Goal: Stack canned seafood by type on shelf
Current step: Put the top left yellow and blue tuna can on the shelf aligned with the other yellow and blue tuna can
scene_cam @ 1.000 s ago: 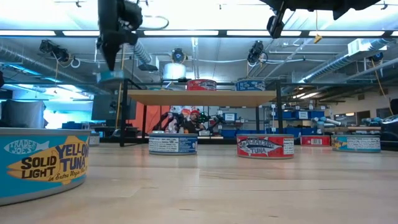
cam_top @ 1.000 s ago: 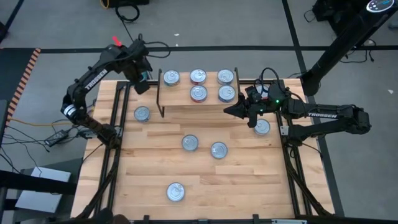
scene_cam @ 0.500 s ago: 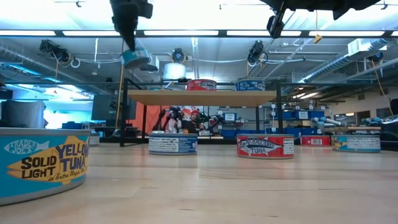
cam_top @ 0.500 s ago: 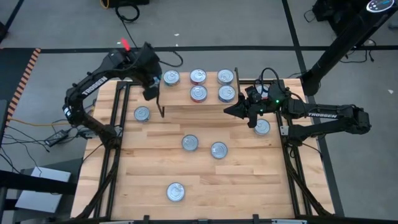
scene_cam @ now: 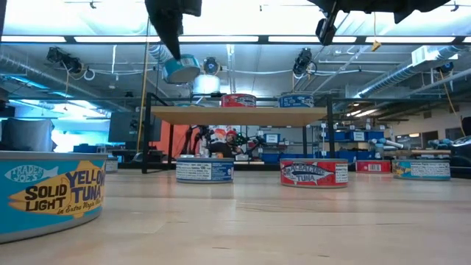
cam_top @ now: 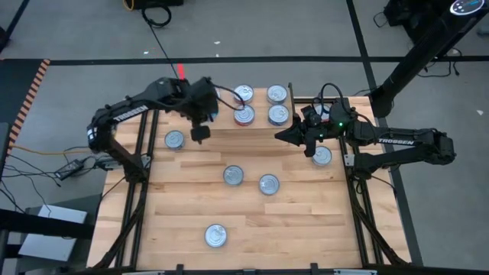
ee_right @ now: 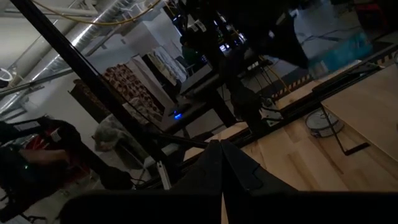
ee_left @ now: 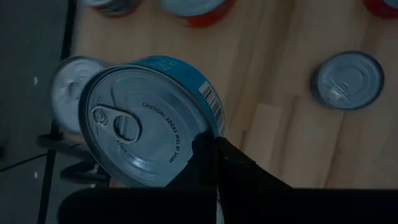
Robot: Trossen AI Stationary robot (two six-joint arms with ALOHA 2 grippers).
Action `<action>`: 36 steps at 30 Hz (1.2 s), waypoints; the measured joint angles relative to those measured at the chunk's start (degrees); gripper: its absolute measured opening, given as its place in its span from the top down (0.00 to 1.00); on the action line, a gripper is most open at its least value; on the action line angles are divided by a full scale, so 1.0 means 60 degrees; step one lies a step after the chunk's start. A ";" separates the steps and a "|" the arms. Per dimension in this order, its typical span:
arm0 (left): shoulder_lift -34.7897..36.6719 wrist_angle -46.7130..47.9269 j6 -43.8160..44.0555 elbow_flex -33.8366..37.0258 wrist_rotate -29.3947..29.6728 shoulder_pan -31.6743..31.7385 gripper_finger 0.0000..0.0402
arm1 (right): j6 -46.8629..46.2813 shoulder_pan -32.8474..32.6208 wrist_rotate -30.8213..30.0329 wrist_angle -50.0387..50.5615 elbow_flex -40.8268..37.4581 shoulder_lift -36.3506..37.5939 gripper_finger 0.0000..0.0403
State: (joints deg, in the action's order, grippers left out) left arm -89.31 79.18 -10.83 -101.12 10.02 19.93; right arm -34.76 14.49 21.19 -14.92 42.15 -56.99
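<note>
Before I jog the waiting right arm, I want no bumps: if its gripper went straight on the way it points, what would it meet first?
Probably nothing on the shelf: the right gripper points over its bare plank. Height is unclear.

Both arms are dark, jointed tubes with white TROSSEN lettering. The right arm (cam_top: 397,143) carries black looped cables and a green light; the left arm (cam_top: 126,114) has a red tag.
</note>
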 joint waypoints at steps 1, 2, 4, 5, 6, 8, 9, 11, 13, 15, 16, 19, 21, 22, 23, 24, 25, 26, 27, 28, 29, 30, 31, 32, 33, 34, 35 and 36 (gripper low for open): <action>-0.0136 0.0013 -0.0003 0.0000 0.0000 -0.0071 1.00 | 0.0000 0.0002 0.0000 0.0004 0.0000 0.0000 0.99; -0.0257 0.0044 -0.0025 0.0000 -0.0004 -0.0112 1.00 | 0.0000 -0.0002 0.0000 0.0007 0.0000 0.0000 0.99; -0.0487 0.0142 -0.0137 0.0000 0.0009 -0.0142 1.00 | 0.0000 0.0000 0.0000 0.0004 0.0000 0.0000 0.99; -0.0575 0.0174 -0.0183 0.0000 0.0051 -0.0153 1.00 | 0.0000 -0.0002 -0.0004 0.0004 0.0000 0.0000 0.99; -0.0665 0.0196 -0.0266 0.0000 0.0090 -0.0151 1.00 | 0.0000 0.0002 -0.0004 0.0007 0.0000 0.0000 0.99; -0.0849 0.0274 -0.0484 0.0000 0.0141 -0.0151 1.00 | -0.0002 -0.0001 -0.0004 0.0004 0.0000 0.0000 0.99; -0.0943 0.0280 -0.0574 0.0000 0.0172 -0.0155 1.00 | 0.0000 0.0000 -0.0004 0.0004 0.0000 0.0000 0.99; -0.1141 0.0244 -0.0691 0.0000 0.0209 -0.0155 1.00 | 0.0000 -0.0002 -0.0007 0.0005 0.0000 0.0000 0.99; -0.1353 0.0267 -0.0879 0.0000 0.0215 -0.0142 1.00 | 0.0000 -0.0002 -0.0007 0.0004 0.0000 0.0000 0.99; -0.1592 0.0249 -0.0968 0.0000 0.0313 -0.0137 1.00 | 0.0000 -0.0006 -0.0007 0.0004 0.0000 0.0000 0.99; -0.1700 0.0252 -0.1022 0.0000 0.0410 -0.0137 1.00 | 0.0000 -0.0009 -0.0007 0.0004 0.0000 0.0000 0.99; -0.1933 0.0343 -0.1116 0.0004 0.0683 -0.0137 1.00 | 0.0000 -0.0011 -0.0007 0.0004 0.0000 0.0000 0.99; -0.2031 0.0390 -0.1137 0.0004 0.0689 -0.0118 1.00 | 0.0000 -0.0013 -0.0007 0.0004 0.0000 0.0000 0.99; -0.2070 0.0408 -0.1137 0.0004 0.0700 -0.0100 1.00 | -0.0001 -0.0013 -0.0007 0.0004 0.0000 0.0000 0.99; -0.2081 0.0420 -0.1137 0.0007 0.0710 -0.0086 1.00 | -0.0004 -0.0016 -0.0007 0.0004 0.0000 0.0000 0.99; -0.2081 0.0436 -0.1133 0.0007 0.0714 -0.0076 1.00 | -0.0004 -0.0020 -0.0007 0.0004 0.0000 0.0000 0.99; -0.2074 0.0448 -0.1126 0.0007 0.0719 -0.0072 1.00 | -0.0004 -0.0023 -0.0007 0.0004 0.0000 0.0000 0.99; -0.2070 0.0471 -0.1126 0.0007 0.0727 -0.0071 1.00 | -0.0004 -0.0036 -0.0007 0.0004 0.0000 0.0000 0.99; -0.2070 0.0518 -0.1126 0.0007 0.0726 -0.0071 1.00 | -0.0001 -0.0050 -0.0007 0.0004 0.0000 0.0000 0.99; -0.2070 0.0615 -0.1126 0.0007 0.0725 -0.0071 1.00 | 0.0000 -0.0065 -0.0007 0.0004 0.0000 0.0000 0.99; -0.2070 0.0735 -0.1126 0.0007 0.0725 -0.0071 1.00 | 0.0010 -0.0077 -0.0007 0.0004 0.0000 0.0000 0.99; -0.2070 0.0825 -0.1126 0.0007 0.0725 -0.0071 1.00 | 0.0015 -0.0082 -0.0007 0.0004 0.0000 0.0000 0.99; -0.2070 0.0830 -0.1126 0.0007 0.0725 -0.0071 1.00 | 0.0015 -0.0082 -0.0007 0.0004 0.0000 0.0000 0.99; -0.2070 0.0757 -0.1126 0.0007 0.0725 -0.0071 1.00 | 0.0014 -0.0082 -0.0007 0.0004 0.0000 0.0000 0.99; -0.2070 0.0668 -0.1126 0.0007 0.0725 -0.0071 1.00 | 0.0009 -0.0082 -0.0007 0.0004 0.0000 0.0000 0.99; -0.2070 0.0641 -0.1126 0.0007 0.0725 -0.0059 1.00 | 0.0010 -0.0082 -0.0007 0.0004 0.0000 0.0000 0.99; -0.2070 0.0674 -0.1126 0.0007 0.0725 -0.0036 1.00 | 0.0011 -0.0082 -0.0007 0.0004 0.0000 0.0000 0.99; -0.2067 0.0720 -0.1126 0.0007 0.0721 -0.0022 1.00 | 0.0016 -0.0082 -0.0007 0.0004 0.0000 0.0000 0.99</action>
State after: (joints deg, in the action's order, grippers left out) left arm -101.72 83.49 -17.58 -101.08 14.35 19.80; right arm -34.67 14.00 21.15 -14.90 42.15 -56.99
